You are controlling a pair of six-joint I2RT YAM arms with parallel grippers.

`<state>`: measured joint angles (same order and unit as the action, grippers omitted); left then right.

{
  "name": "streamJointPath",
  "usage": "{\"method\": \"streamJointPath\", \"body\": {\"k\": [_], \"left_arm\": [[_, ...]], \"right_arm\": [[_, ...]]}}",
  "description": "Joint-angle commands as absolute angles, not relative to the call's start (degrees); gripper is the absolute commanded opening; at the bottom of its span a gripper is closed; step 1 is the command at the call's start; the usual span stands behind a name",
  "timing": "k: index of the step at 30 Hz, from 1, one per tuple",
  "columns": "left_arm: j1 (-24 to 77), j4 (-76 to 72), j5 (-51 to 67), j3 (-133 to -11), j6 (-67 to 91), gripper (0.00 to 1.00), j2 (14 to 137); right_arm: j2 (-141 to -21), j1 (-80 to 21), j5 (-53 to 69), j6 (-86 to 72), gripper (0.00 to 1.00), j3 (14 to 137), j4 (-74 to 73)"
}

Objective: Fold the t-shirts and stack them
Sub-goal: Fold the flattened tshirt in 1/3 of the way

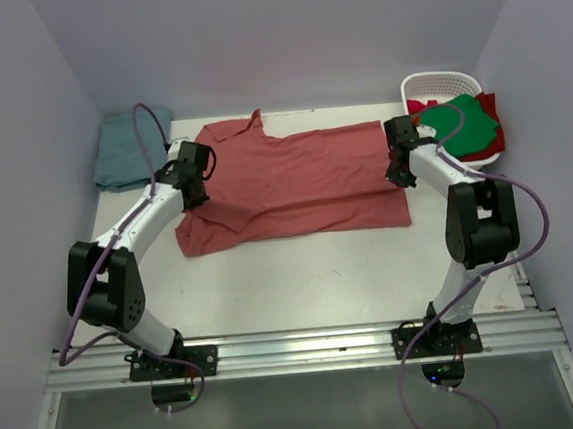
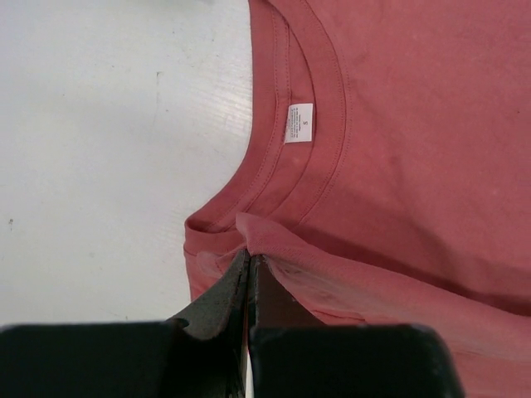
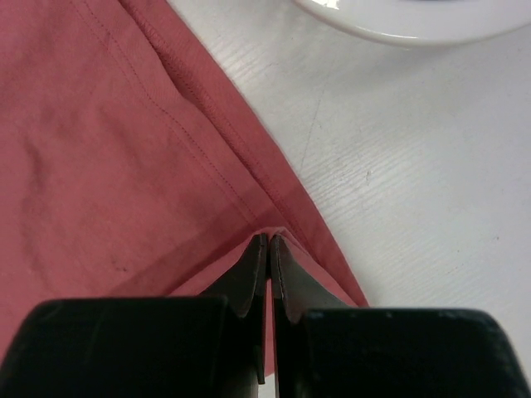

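Observation:
A faded brick-red t-shirt [image 1: 293, 179] lies lengthwise across the table, collar to the left and hem to the right. My left gripper [image 1: 196, 190] is shut on a pinch of its cloth beside the collar [image 2: 290, 178], where a white size label [image 2: 299, 123] shows; the fingertips [image 2: 249, 255] are pressed together on a raised fold. At the hem end, my right gripper [image 1: 398, 173] is shut on the shirt's edge [image 3: 270, 240]. A teal-blue t-shirt [image 1: 130, 148] lies at the far left corner. Green [image 1: 465, 127] and brighter red [image 1: 493, 136] t-shirts hang over the basket.
A white slotted plastic basket [image 1: 441, 85] stands at the far right corner; its rim [image 3: 398, 29] shows just beyond my right gripper. White tabletop [image 1: 303, 283] lies between the shirt and the arm bases. Walls close in left, right and behind.

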<state>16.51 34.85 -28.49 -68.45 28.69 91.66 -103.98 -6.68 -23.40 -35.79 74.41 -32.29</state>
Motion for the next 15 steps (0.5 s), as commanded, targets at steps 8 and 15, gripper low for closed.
{"method": "streamJointPath", "body": {"k": [8, 15], "left_arm": [[16.0, 41.99, -22.85, -63.29, 28.21, 0.0, 71.3], [16.0, 51.76, -20.3, -63.45, 28.65, 0.0, 58.29]], "right_arm": [[-86.78, -6.15, -21.98, -34.8, 0.0, 65.76, -33.04], [-74.9, -6.06, -19.25, -33.66, 0.0, 60.47, -37.96]]}}
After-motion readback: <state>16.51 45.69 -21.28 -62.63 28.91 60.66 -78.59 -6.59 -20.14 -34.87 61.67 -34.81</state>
